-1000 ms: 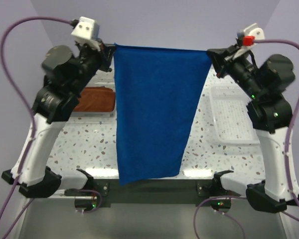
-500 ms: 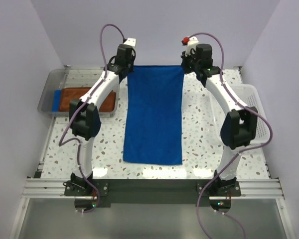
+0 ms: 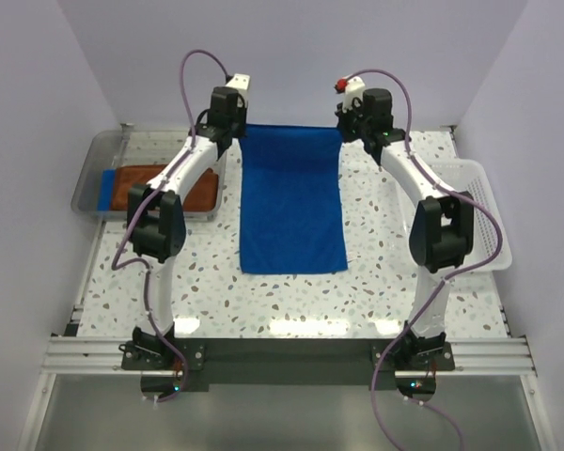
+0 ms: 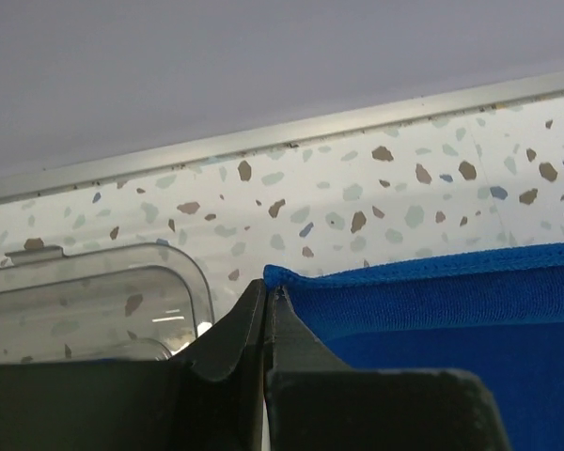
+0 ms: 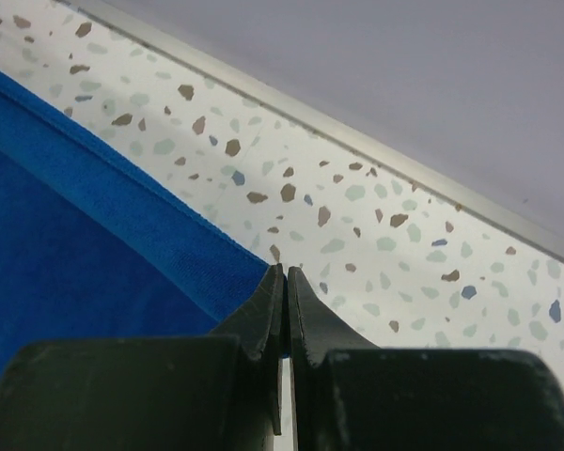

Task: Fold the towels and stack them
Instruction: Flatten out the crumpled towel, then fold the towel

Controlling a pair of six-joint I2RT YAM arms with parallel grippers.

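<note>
**Both my grippers pinched on the blue towel's far corners**

My left gripper (image 4: 266, 287) is closed tight on the far left corner of the blue towel (image 3: 291, 202); my right gripper (image 5: 285, 272) is closed the same way on its far right corner. The towel is held up at its far end, with only its near part on the speckled table (image 3: 385, 272), running from the far edge toward my bases. Only the overhead view shows its whole length, the rust-brown towel (image 3: 160, 183) in the clear tray (image 3: 85, 193) at left, and the white basket (image 3: 489, 221) at right; my left wrist view shows just a corner of that tray beside my fingers.
</note>
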